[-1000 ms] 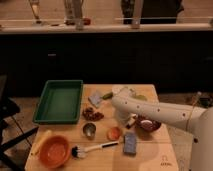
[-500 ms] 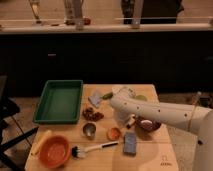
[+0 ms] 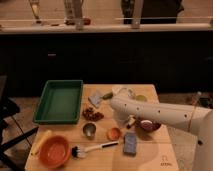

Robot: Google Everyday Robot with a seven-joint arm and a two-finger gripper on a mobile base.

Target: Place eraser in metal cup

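Eraser (image 3: 131, 122): small pale-and-dark piece low on the wooden table (image 3: 165, 152), at about 3 o'clock from the metal cup (image 3: 89, 130) and well apart from it. It sits right at the tip of the gripper (image 3: 128, 120), and whether it is held cannot be told.

Metal cup: upright near the table's middle, dark inside.

Gripper: low over the table, at the end of the white arm (image 3: 160, 116) that extends from 3 o'clock. Whether it is spread or closed cannot be told.

Small orange dish (image 3: 114, 133): between cup and eraser, at 4 o'clock from the cup.

Purple bowl (image 3: 150, 126): just beside the gripper, at 3 o'clock from it.

Blue-grey sponge (image 3: 130, 143): at 6 o'clock from the gripper.

Brush (image 3: 100, 147): at 6 o'clock from the cup, with its white bristles toward 9 o'clock.

Orange bowl (image 3: 54, 151): at 8 o'clock from the cup.

Green tray (image 3: 59, 100): at 11 o'clock from the cup.
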